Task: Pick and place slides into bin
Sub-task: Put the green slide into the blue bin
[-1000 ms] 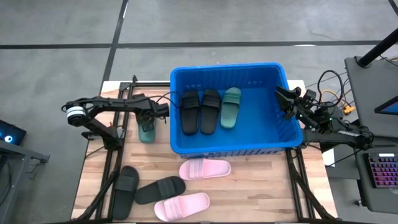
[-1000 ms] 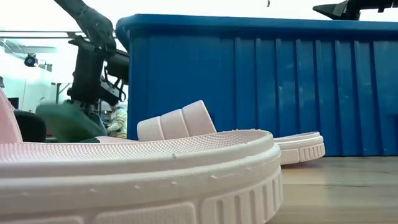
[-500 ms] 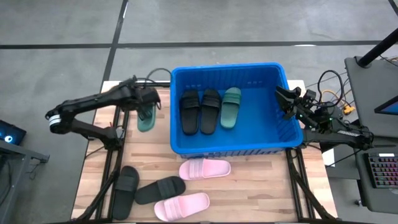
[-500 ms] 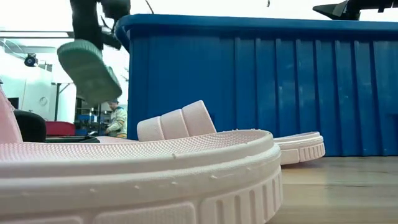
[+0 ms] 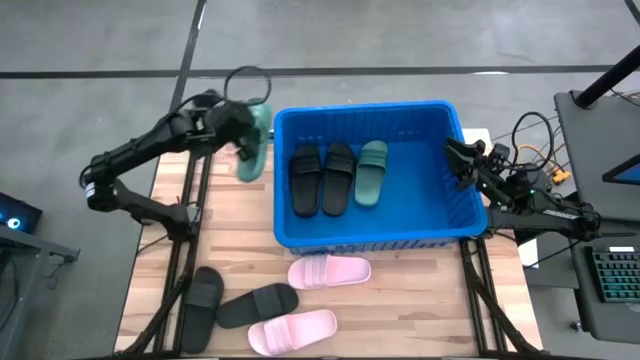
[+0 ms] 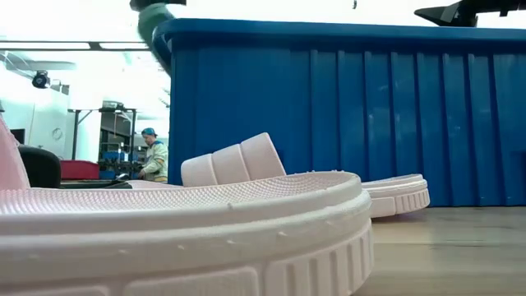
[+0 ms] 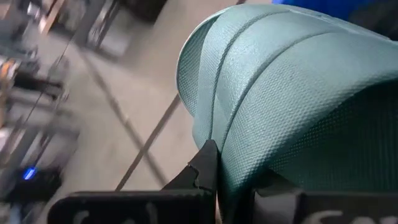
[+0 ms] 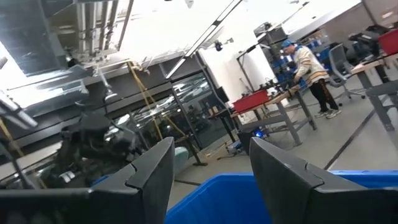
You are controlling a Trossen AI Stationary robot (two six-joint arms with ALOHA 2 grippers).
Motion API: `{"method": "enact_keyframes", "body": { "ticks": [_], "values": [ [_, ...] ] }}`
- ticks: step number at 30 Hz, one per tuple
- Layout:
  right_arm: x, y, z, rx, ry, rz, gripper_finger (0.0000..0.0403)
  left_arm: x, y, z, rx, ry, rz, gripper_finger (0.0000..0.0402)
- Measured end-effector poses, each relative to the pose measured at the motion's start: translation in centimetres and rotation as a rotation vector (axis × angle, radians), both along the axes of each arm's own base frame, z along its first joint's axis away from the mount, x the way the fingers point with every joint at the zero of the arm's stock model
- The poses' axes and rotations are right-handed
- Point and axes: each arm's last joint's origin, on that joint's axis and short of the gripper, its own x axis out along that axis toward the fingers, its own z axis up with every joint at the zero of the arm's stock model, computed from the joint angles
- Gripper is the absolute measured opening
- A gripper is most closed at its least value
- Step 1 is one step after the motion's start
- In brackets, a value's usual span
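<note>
My left gripper (image 5: 241, 127) is shut on a dark green slide (image 5: 254, 150) and holds it in the air just outside the left wall of the blue bin (image 5: 282, 200). In the low view only the slide's tip (image 6: 153, 16) shows, beside the bin's rim. In the bin lie two black slides (image 5: 304, 180) (image 5: 338, 178) and one green slide (image 5: 371, 172). Two pink slides (image 5: 329, 271) (image 5: 292, 331) and two black slides (image 5: 257, 304) (image 5: 201, 308) lie flat on the table's near part. My right gripper (image 5: 458, 160) waits open over the bin's right wall. My left gripper pinches the green slide's wide ribbed strap band (image 7: 236, 155) between its two fingers (image 7: 203, 171). The fingers come from the table's left, slanting down. The slide is lifted clear of the table and hangs tilted below the fingers, close to the bin's far left corner.
The bin takes up the table's far right part, and its tall walls stand between the held slide and the inside. Dark frame rails (image 5: 185, 250) run along the table's left side. Cables and a desk (image 5: 600, 130) lie beyond the right edge. A person (image 6: 153, 156) stands far behind.
My left gripper has risen steeply with the green slide and has tipped and rolled on the way. The slide, which lay on the table left of the bin, now hangs clear at the height of the bin's rim. The grip has stayed shut.
</note>
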Motion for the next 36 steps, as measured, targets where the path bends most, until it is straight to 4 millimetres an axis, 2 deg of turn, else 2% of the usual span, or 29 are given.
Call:
{"method": "enact_keyframes", "body": {
  "ticks": [5,10,15,21,30,33,36],
  "values": [
    [-0.1,-0.1,0.0,0.013,-0.002,-0.032,0.0201,4.6,1.6,1.7,0.016,-0.090,-0.161,0.0000],
    [-0.1,-0.1,0.0,0.014,-0.002,-0.035,0.0201,9.9,2.9,1.8,-0.036,-0.172,-0.339,0.0000],
    [-0.1,-0.1,0.0,0.015,0.000,-0.035,0.0201,14.4,3.4,0.8,-0.006,-0.142,-0.416,0.0000],
    [-0.1,-0.1,-0.1,0.020,0.003,-0.038,0.0201,19.6,3.9,-2.0,0.013,-0.174,-0.447,0.0000],
    [-0.1,-0.1,0.1,0.025,-0.022,-0.036,0.0201,24.8,2.9,-3.1,0.071,-0.268,-0.499,0.0000],
    [-0.1,-0.1,0.1,0.026,-0.024,-0.034,0.0201,25.8,2.7,-3.9,0.099,-0.226,-0.491,0.0000],
    [-0.1,-0.1,0.1,0.028,-0.026,-0.034,0.0201,26.7,2.8,-5.4,0.170,-0.106,-0.460,0.0000]
  ]
}}
